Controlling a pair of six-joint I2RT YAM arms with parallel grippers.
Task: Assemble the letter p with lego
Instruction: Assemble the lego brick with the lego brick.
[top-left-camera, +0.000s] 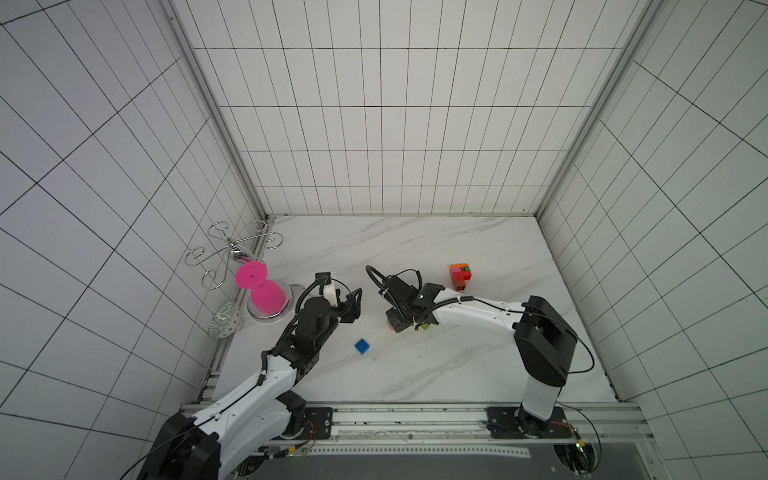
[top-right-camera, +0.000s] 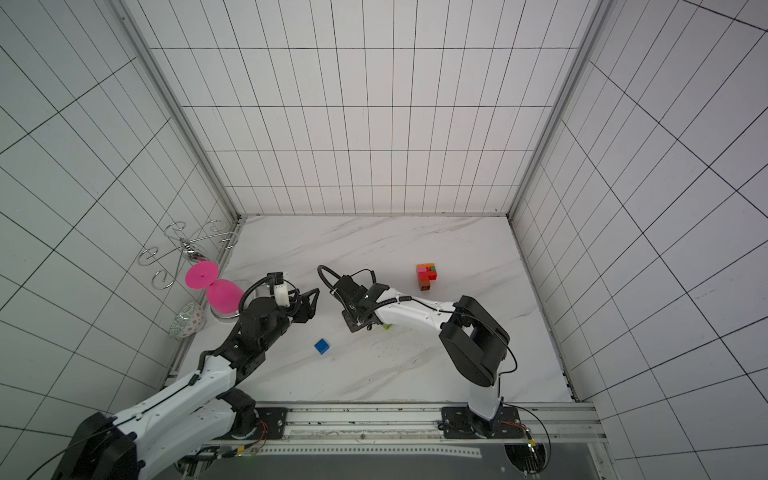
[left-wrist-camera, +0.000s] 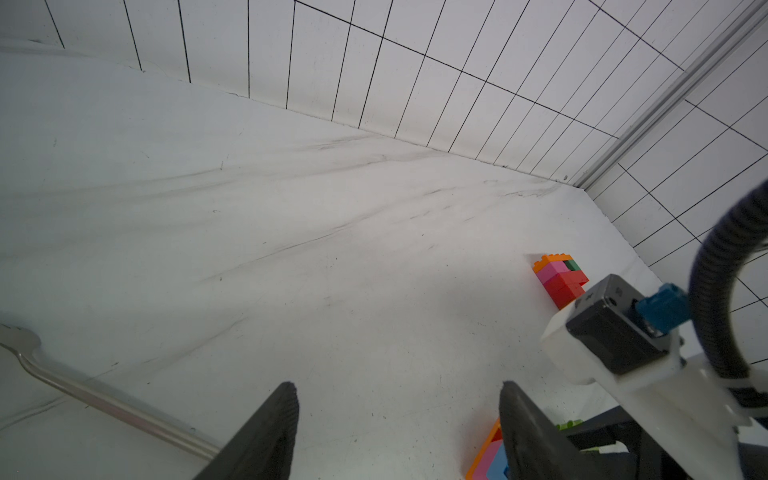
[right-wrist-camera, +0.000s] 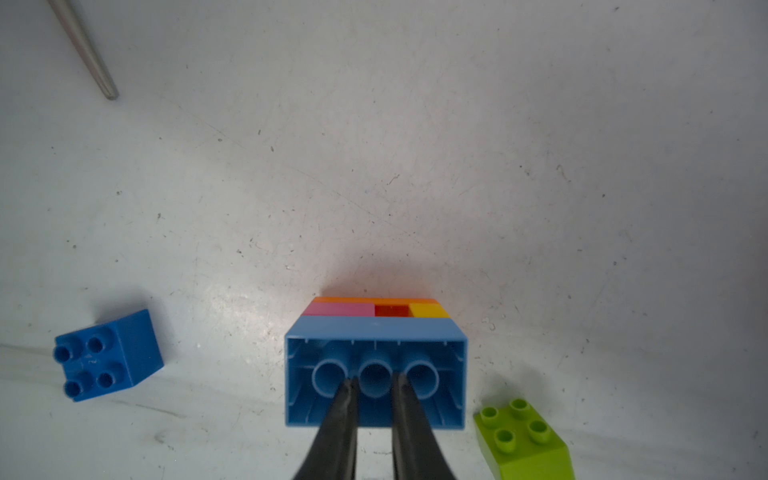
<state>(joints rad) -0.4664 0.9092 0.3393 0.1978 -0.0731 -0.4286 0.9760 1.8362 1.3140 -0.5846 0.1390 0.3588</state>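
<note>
The coming move turns on the light blue brick (right-wrist-camera: 376, 328). Its hollow underside faces the wrist camera, and the right gripper (right-wrist-camera: 374, 384) has both fingers (right-wrist-camera: 338, 419) dipped into that hollow, drawn close and pinching the middle of its three tubes. The brick's long axis runs along the line from one finger to the other, so the grip sits at its centre.

On its far side from the fingers are a pink brick (right-wrist-camera: 338, 309), a red brick (right-wrist-camera: 392, 310) and a yellow brick (right-wrist-camera: 428, 310), then an orange brick (right-wrist-camera: 374, 300) farthest from the fingers. I cannot tell whether that last layer touches the table.

- **Lime brick:** a lime brick (right-wrist-camera: 523, 440) lies on its side just beside one short end of the light blue brick.
- **Blue brick:** a loose blue brick (right-wrist-camera: 108, 355) (two studs by two) lies farther off past the opposite end, studs up.
- **Left gripper:** the left gripper (left-wrist-camera: 399, 415) is on that same side of the light blue brick, its fingers spread wide and holding nothing.
- **Red-and-orange stack:** the red-and-orange stack (top-left-camera: 459, 276), with pink and green in it, stands well beyond the light blue brick toward the back wall and the robot's right.

The right arm is plainly the nearer one to that stack. The held cluster is gripped by its underside, so my guess is that joining the two pieces calls for turning it over first.
</note>
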